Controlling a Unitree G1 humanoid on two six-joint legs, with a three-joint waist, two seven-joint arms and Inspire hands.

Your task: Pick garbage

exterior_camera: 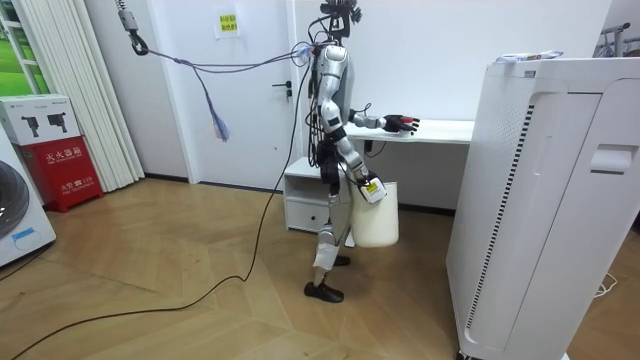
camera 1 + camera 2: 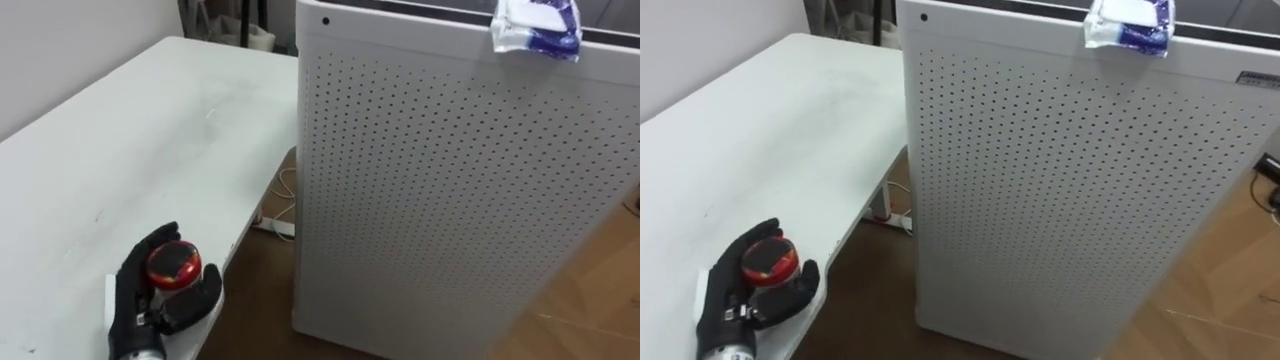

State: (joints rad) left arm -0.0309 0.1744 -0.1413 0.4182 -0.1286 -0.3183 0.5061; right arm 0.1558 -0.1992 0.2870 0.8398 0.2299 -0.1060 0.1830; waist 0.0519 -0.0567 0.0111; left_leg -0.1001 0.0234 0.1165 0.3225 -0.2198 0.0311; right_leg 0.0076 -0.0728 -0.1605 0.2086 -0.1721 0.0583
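A: Starting with the biggest?

B: Looking at a tall white perforated cabinet (image 2: 450,180), taking up everything from twelve round to five o'clock in the head view.

A: And next down?

B: Stretching from nine toward eleven o'clock, a long white table (image 2: 130,130), sitting just beside the cabinet's left wall with a narrow gap between.

A: Standing where?

B: Standing just beside the table in the room view, facing the cabinet, left arm reaching out over the tabletop.

A: Carrying anything on the other side?

B: Hanging at the right hand (image 1: 371,189), low beside the thigh, a white bucket (image 1: 377,222). Keeping that hand nearly closed, gripping it.

A: Going smaller?

B: Lying at one o'clock on the cabinet's top edge, a crumpled white-and-blue packet (image 2: 537,28), drooping a little over the front face, well apart from both hands.

A: And the other hand?

B: Showing at seven o'clock, at the table's near edge, the left hand (image 2: 135,285), palm sideways, black fingers curling round the smallest thing here.

A: Meaning?

B: Closing on a small round red piece of garbage (image 2: 173,265) with a dark face, between thumb and fingers.
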